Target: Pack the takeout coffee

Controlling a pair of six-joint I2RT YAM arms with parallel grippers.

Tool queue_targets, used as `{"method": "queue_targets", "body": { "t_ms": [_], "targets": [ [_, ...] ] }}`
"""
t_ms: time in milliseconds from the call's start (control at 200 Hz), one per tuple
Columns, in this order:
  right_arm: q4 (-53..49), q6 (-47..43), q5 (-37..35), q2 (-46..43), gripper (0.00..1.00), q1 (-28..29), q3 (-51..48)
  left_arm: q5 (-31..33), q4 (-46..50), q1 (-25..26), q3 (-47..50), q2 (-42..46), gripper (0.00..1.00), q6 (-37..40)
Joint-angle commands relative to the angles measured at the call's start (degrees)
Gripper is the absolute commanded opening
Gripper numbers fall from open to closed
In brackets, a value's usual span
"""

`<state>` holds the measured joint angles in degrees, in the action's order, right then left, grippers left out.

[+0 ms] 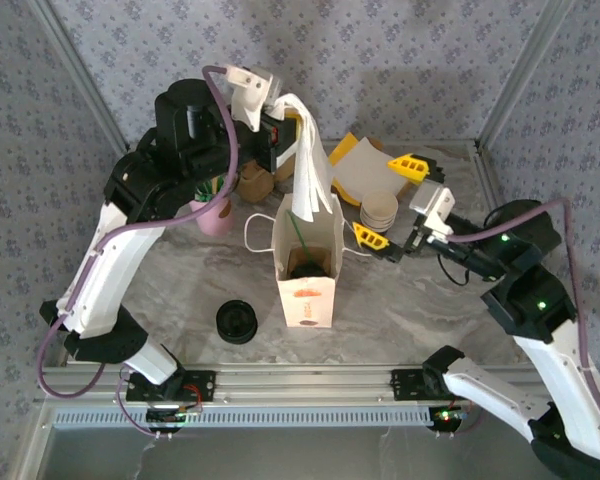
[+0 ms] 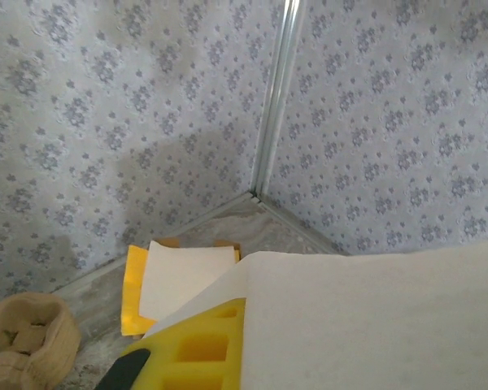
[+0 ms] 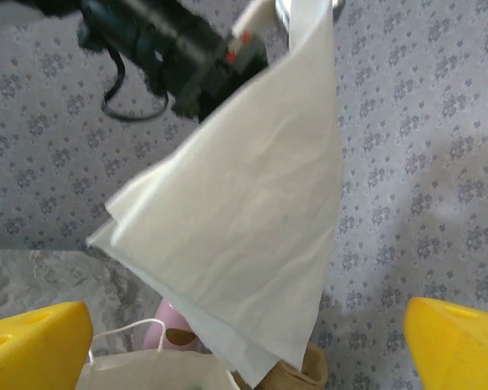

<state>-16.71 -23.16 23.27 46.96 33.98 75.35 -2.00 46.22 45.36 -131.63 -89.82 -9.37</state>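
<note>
The tabletop (image 1: pixel 180 290) carried one white paper bag (image 1: pixel 305 290) near its middle. One pink cup (image 1: pixel 217 217) and one stack of cream cups (image 1: pixel 380 212) were toward the far edge, and one pile of black lids (image 1: pixel 238 322) toward the near edge. There was one white napkin (image 1: pixel 308 175), and two grippers: the left gripper (image 1: pixel 280 108) and the right gripper (image 1: pixel 380 198).

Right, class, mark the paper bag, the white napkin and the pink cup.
paper bag (image 1: pixel 305 300): top external view, front face
white napkin (image 3: pixel 244 219): right wrist view, middle of the hanging sheet
pink cup (image 1: pixel 216 217): top external view, its side

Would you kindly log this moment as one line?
left end effector shut on napkin above bag | right end effector open beside bag
</note>
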Motion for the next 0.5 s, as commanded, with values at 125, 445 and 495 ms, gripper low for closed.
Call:
{"method": "queue_targets", "body": {
  "t_ms": [125, 445, 495],
  "targets": [
    [17.0, 3.2, -3.1, 3.4, 1.00, 0.8, -6.5, 4.6, -0.4, -0.1, -3.9, -0.3, 0.00, -4.8],
    [28.9, 4.2, -7.2, 8.3, 1.00, 4.3, -10.5, 6.5, -1.8, -0.1, -4.1, -0.7, 0.00, -7.2],
    [29.7, 4.3, -6.9, 9.0, 1.00, 5.0, -10.5, 6.6, -2.0, -0.2, -4.2, -0.8, 0.00, -7.2]
  ]
}}
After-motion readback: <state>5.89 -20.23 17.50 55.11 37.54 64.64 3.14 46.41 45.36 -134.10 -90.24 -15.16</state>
